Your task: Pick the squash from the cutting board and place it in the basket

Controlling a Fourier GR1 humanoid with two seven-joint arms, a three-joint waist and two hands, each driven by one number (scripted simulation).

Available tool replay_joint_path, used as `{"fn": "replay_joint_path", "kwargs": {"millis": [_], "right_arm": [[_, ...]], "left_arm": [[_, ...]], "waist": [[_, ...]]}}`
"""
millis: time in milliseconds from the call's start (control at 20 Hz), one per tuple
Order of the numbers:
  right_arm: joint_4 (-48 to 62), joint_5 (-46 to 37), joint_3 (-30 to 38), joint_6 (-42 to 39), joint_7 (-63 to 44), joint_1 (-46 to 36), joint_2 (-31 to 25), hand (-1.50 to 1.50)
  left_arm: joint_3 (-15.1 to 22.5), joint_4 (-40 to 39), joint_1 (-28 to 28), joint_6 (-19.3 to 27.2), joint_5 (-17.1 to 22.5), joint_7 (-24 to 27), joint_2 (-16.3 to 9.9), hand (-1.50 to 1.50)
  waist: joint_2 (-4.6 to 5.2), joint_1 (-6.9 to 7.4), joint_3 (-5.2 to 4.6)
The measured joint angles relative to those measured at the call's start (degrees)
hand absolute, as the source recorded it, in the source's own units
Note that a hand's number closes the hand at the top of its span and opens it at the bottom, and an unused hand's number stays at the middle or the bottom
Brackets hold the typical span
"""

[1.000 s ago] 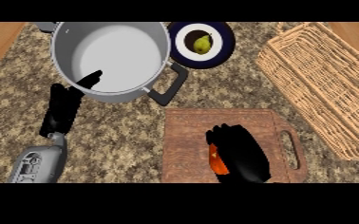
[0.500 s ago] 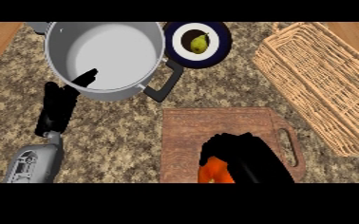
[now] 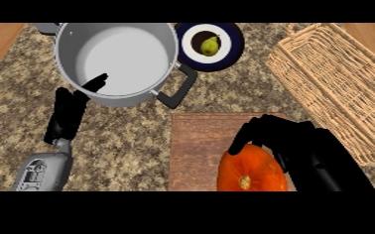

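- Right hand (image 3: 307, 146) fingers (image 3: 245, 139) curled over top and right side of round orange squash (image 3: 249, 171), grasping it.
- Squash low in the head view, over near end of brown wooden cutting board (image 3: 201, 148); whether lifted or resting on the board: cannot tell.
- Woven wicker basket (image 3: 330, 87) to the right of the board, well apart from squash.
- Left hand (image 3: 70, 114) at left, fingers straight and released, one fingertip overlapping rim of large grey metal pot (image 3: 121, 62).
- Pot on speckled granite tabletop (image 3: 132, 139), black handle pointing toward the board.
- Dark blue round plate (image 3: 212, 47) with white centre just right of pot, small yellow-green pear (image 3: 210, 45) on it.
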State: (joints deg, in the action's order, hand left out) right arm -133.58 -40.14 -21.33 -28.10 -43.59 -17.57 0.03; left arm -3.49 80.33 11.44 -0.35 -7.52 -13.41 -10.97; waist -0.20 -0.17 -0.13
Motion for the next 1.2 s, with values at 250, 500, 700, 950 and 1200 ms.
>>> {"fn": "replay_joint_path", "kwargs": {"millis": [250,500,700,950,1200], "right_arm": [[0.9,6.0,7.7,-0.8,-8.3,-12.7,0.0,1.50],[3.6,15.2,20.1,-2.5,-10.9,-25.2,-2.8,1.50],[9.3,16.4,24.6,-5.7,-10.1,-31.1,-10.6,1.50],[17.3,15.8,28.1,-11.5,-6.3,-34.0,-22.0,1.50],[26.7,15.4,32.8,-16.2,-0.1,-33.9,-31.7,1.50]], "left_arm": [[-0.5,-0.4,-0.1,-0.9,0.4,0.5,-0.7,0.00],[-0.7,-0.9,-0.1,-1.0,0.5,0.6,-0.6,0.00],[-0.5,-0.1,0.1,-0.8,0.2,-0.2,-0.6,0.00],[-0.7,0.4,-0.4,-0.7,0.4,0.1,-0.3,0.00],[-1.0,0.5,0.7,-1.1,0.6,-0.7,-0.7,0.00]], "waist": [[-0.10,0.13,-0.01],[-0.16,-0.14,0.00],[-0.22,-0.31,-0.02],[-0.03,-0.19,0.00],[0.26,0.09,0.09]]}}
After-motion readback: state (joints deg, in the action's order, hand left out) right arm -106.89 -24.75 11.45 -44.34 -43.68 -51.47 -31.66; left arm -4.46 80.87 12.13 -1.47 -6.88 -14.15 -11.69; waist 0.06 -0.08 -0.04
